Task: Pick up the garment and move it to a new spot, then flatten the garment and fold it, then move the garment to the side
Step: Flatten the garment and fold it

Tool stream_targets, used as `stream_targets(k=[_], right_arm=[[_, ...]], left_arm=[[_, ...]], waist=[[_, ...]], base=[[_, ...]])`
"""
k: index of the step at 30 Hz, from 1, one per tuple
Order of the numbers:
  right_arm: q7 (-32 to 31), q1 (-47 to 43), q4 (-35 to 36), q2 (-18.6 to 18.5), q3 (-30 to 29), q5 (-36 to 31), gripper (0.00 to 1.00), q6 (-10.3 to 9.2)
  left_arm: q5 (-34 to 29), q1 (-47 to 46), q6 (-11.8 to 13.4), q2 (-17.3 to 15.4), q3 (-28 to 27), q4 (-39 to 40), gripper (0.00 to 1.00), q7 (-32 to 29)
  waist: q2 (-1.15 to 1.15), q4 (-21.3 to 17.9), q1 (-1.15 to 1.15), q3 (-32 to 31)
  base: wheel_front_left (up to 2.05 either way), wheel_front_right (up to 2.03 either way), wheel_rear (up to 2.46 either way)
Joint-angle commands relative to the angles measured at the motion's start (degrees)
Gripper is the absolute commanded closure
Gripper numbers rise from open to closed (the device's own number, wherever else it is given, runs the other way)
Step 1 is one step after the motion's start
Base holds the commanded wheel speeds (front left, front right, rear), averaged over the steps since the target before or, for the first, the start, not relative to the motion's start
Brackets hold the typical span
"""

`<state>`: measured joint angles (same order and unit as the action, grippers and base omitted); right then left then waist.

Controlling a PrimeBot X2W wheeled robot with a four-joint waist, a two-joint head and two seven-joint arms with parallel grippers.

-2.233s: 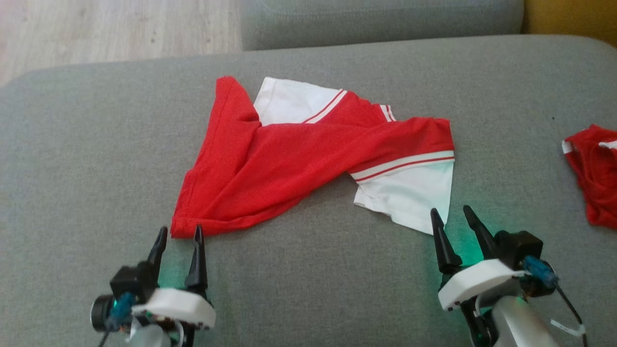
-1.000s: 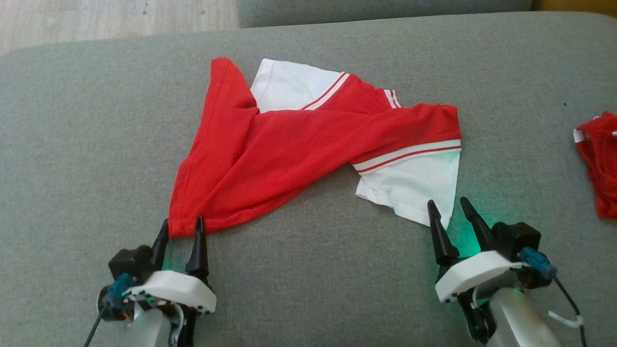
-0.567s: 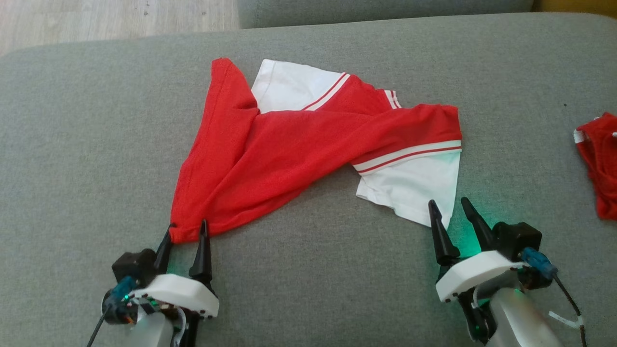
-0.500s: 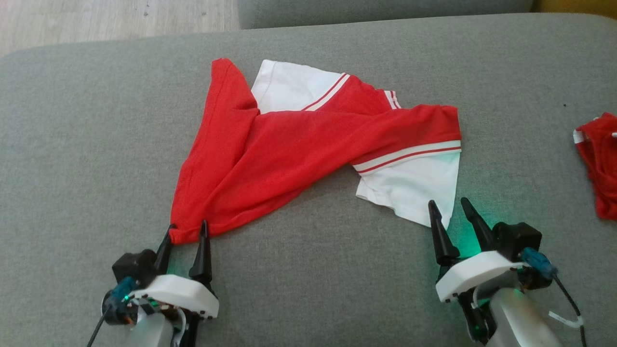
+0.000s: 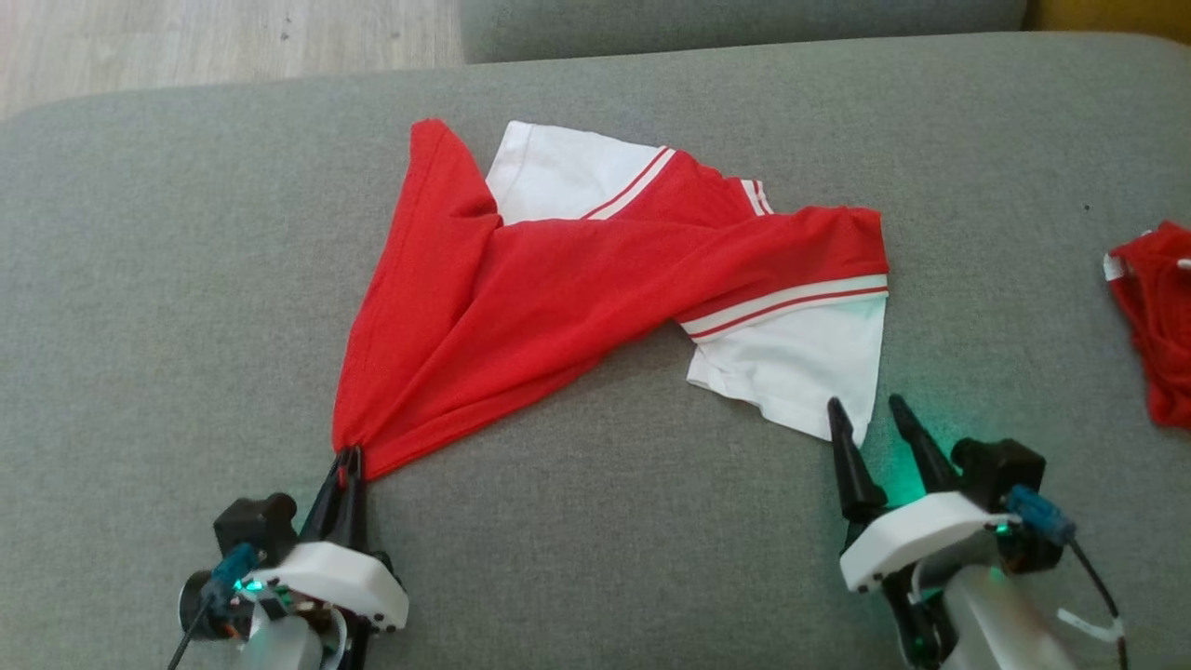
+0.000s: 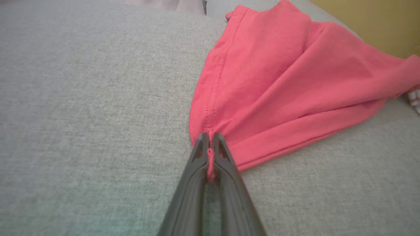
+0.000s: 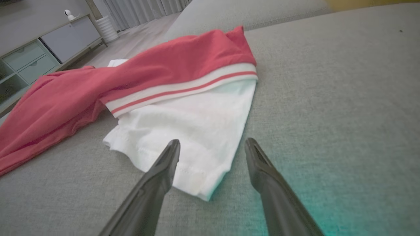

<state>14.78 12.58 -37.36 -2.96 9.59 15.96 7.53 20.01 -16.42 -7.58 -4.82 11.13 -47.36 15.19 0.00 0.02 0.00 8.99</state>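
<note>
L gripper point(image 5: 350, 458) is clamped on the garment's red hem corner point(image 6: 210, 157), w/ a small tuck of cloth between the fingers right at their tips. R gripper point(image 5: 863, 402) has its fingers apart, straddling the near corner of the white sleeve point(image 7: 193, 131), w/ nothing gripped. Both sit toward the front of the grey cushion point(image 5: 140, 279). The garment point(image 5: 558, 288) lies twisted across the cushion's middle, red body draped over itself, w/ a second white sleeve point(image 5: 558, 177) toward the cushion's back.

Step in hand, I'd say: getting the second hold before the lift. The L bite looks shallow, so don't tug until R is set. Bring R down so the sleeve hem goes well in between the fingers, then close, taking cloth only, not cushion fabric. Lift both together & keep them apart so the twist can drop out. A one-sided pull would likely drag the shirt & slip the L hold.

Another red item point(image 5: 1158, 316) lies at the cushion's right edge; keep clear.

Writing/brands: none readable, no label visible, just red-white stripes at the sleeve seams.
</note>
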Motion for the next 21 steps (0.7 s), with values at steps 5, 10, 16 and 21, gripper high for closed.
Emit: stream_targets(k=[5, 10, 16, 21], right_arm=[[0.22, 1.36, -1.70, 0.08, 4.52, 3.60, 0.00, -0.04], [0.22, 2.58, -6.85, 0.08, 5.77, 4.40, 0.00, -0.04], [0.22, 4.48, -10.70, 0.08, 1.20, 1.06, 0.00, -0.04], [0.22, 4.85, -14.52, 0.08, 1.55, -0.52, 0.59, -0.04]], left_arm=[[-1.31, 0.92, 0.09, -0.37, -1.56, 3.07, 1.00, -0.19], [-1.47, 1.68, 0.09, -0.05, -1.22, 4.94, 1.00, -0.19], [-1.17, 1.98, 0.09, 0.16, -0.52, 6.32, 1.00, -0.19], [-1.03, 2.09, 0.09, 0.18, -0.04, 6.85, 1.00, -0.19]], waist=[[0.00, 0.83, 0.00, -0.56], [0.00, 1.36, 0.00, -0.61], [0.00, 1.73, 0.00, -0.41], [0.00, 1.94, 0.00, -0.31]], base=[[0.00, 0.00, 0.00], [0.00, 0.00, 0.00], [0.00, 0.00, 0.00], [0.00, 0.00, 0.00]])
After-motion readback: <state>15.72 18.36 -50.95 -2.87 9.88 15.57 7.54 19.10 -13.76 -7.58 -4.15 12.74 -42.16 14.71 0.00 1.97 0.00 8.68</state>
